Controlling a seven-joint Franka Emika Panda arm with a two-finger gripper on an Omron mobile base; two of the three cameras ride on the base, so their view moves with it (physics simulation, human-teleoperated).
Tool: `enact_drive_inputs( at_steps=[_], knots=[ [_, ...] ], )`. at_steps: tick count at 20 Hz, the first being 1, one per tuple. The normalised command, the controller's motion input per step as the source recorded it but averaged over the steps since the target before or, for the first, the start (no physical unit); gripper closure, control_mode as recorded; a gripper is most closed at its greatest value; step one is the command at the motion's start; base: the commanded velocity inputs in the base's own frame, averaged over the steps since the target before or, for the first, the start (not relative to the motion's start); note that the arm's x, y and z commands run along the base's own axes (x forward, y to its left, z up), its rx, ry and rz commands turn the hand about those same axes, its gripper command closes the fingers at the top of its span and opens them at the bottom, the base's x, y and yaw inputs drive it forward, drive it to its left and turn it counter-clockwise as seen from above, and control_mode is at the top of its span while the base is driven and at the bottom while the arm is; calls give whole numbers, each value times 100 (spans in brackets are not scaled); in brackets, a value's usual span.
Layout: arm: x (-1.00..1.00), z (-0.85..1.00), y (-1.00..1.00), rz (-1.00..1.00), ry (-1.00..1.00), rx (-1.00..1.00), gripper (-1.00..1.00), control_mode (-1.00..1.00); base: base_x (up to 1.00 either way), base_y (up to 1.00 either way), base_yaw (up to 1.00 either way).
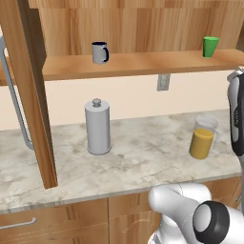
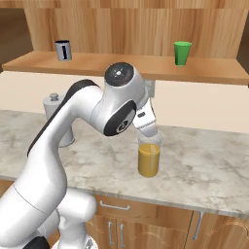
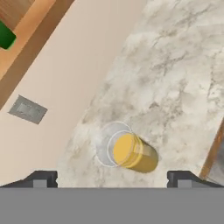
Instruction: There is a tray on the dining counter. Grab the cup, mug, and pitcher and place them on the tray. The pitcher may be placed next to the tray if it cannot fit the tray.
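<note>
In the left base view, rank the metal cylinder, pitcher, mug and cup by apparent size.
1. Metal cylinder
2. Pitcher
3. Mug and cup: look alike, and both stand farther back on the shelf, so unranked.

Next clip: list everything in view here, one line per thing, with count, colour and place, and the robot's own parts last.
pitcher: one, clear glass with orange-yellow liquid, upright on the marbled counter, right side, below the gripper.
mug: one, grey with dark rim and handle, on the wooden shelf, left part.
cup: one, bright green, on the wooden shelf, right end.
metal cylinder: one, grey with a knob on top, upright on the counter, left of the pitcher.
wall outlet: one, grey, on the beige wall under the shelf.
counter: one, beige marbled top over wooden cabinets.
shelf: one, light wood, above the counter.
gripper: one, dark fingertips, open wide, above the pitcher, not touching it.
arm: one, white with dark joints.
</note>
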Motion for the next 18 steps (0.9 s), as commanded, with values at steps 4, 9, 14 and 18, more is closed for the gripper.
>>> enact_drive_inputs(
  at_steps=[4, 9, 14, 18],
  knots=[
    [0, 29, -18, -23, -19, 23, -100, -100, 0, 0, 0],
    [0, 37, -1, -17, -26, 19, -100, -100, 0, 0, 0],
    [0, 41, 0, -8, -31, 16, -100, -100, 0, 0, 0],
    [0, 39, 0, -1, -27, 14, -100, -100, 0, 0, 0]
  ],
)
